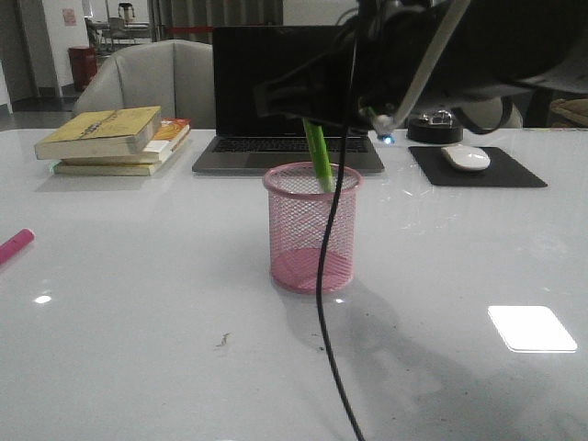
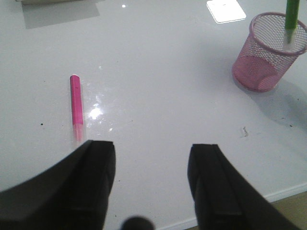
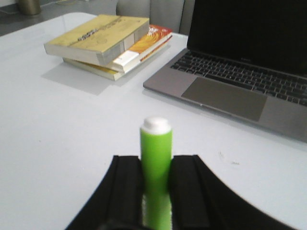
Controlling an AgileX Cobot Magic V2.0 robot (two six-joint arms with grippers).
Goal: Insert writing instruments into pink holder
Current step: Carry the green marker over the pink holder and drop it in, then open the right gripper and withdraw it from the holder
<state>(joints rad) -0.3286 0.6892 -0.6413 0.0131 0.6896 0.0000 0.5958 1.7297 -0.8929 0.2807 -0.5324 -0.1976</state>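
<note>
The pink holder (image 1: 310,230) stands upright mid-table. Directly above it my right gripper (image 1: 314,118) is shut on the bright green pen (image 1: 318,156), which hangs nearly upright with its lower end inside the cup's rim. In the right wrist view the green pen (image 3: 156,153) is pinched between the black fingers of the right gripper (image 3: 156,160), whitish cap pointing away. The magenta pen (image 1: 14,246) lies flat near the table's left edge. My left gripper (image 2: 152,148) is open and empty, hovering near the magenta pen (image 2: 76,103); the holder (image 2: 264,57) and green pen (image 2: 290,17) show farther off.
A stack of books (image 1: 115,138) lies at the back left and an open laptop (image 1: 276,92) behind the cup. A white mouse (image 1: 466,157) rests on a black pad (image 1: 514,173) at back right. A black cable (image 1: 323,303) hangs in front of the cup.
</note>
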